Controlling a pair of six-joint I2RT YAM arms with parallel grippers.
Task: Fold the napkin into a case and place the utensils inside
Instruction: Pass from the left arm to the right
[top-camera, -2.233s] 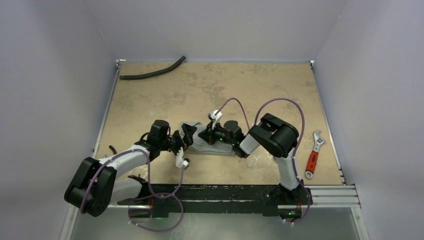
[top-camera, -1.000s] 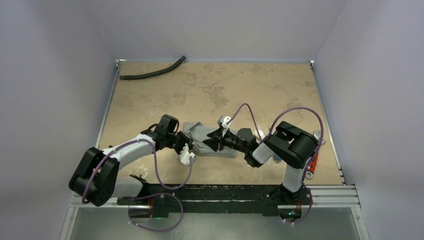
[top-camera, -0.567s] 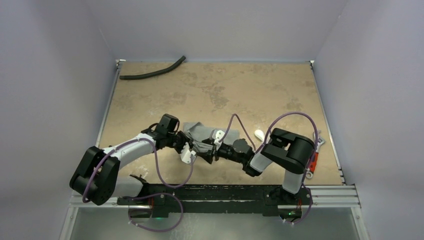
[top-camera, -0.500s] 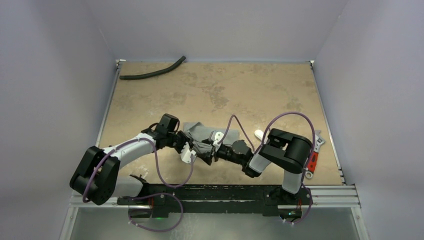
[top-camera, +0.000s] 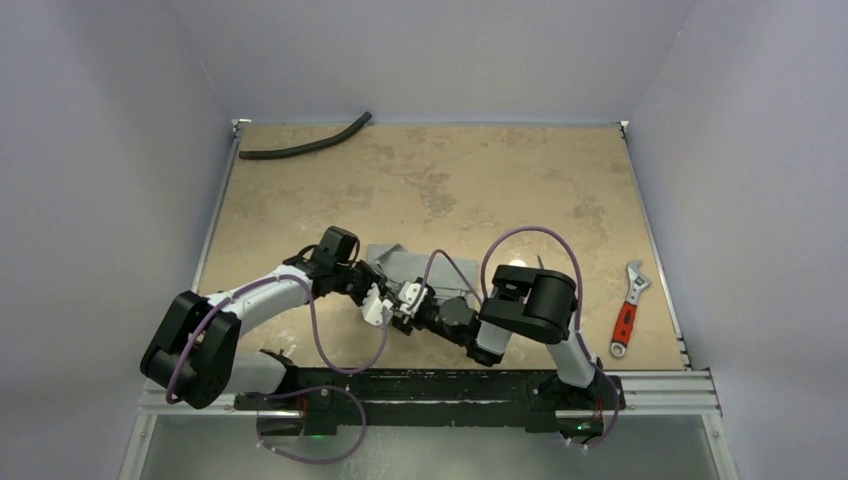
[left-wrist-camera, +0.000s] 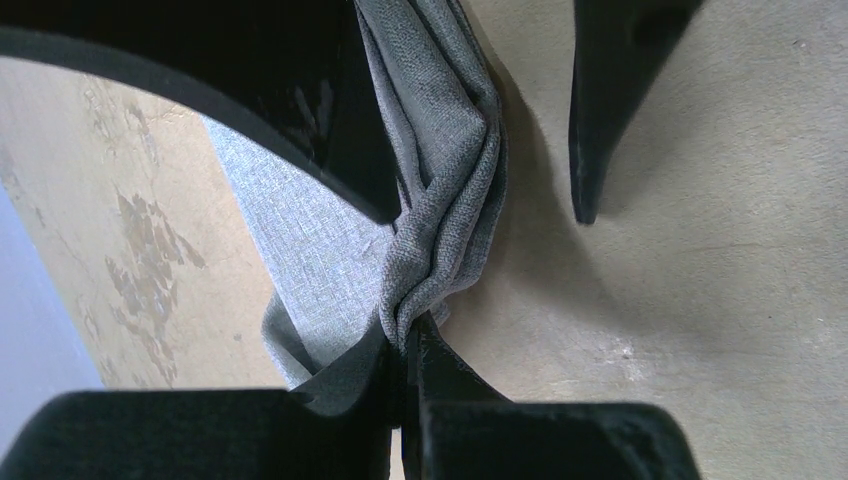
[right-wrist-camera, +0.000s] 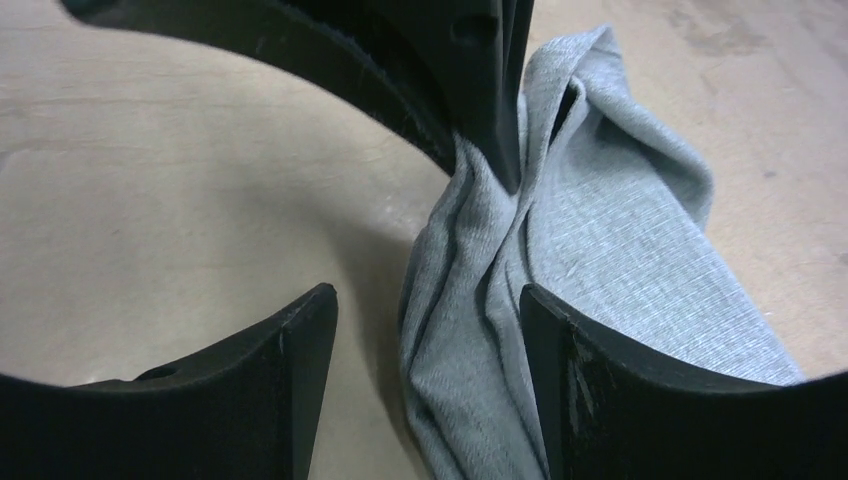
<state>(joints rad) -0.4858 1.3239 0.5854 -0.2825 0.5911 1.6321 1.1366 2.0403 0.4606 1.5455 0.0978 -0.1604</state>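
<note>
Grey thin-cloth napkin (top-camera: 392, 258) bunched in ridges at the near middle of the table (top-camera: 450, 170), my left gripper (left-wrist-camera: 410, 345) pinched tight on its folded edge, right gripper (right-wrist-camera: 425, 300) gaping empty astride the bunch, and I fear closing here grabs every layer, or a left-arm tug drags the fold apart.

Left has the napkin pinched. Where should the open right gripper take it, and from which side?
Take the napkin by its bunched ridge of folds, just short of where the left gripper pinches it. The right gripper straddles that ridge, so probably come straight in, low along the table; the layers stand stacked there, while the rest lies flat.
</note>
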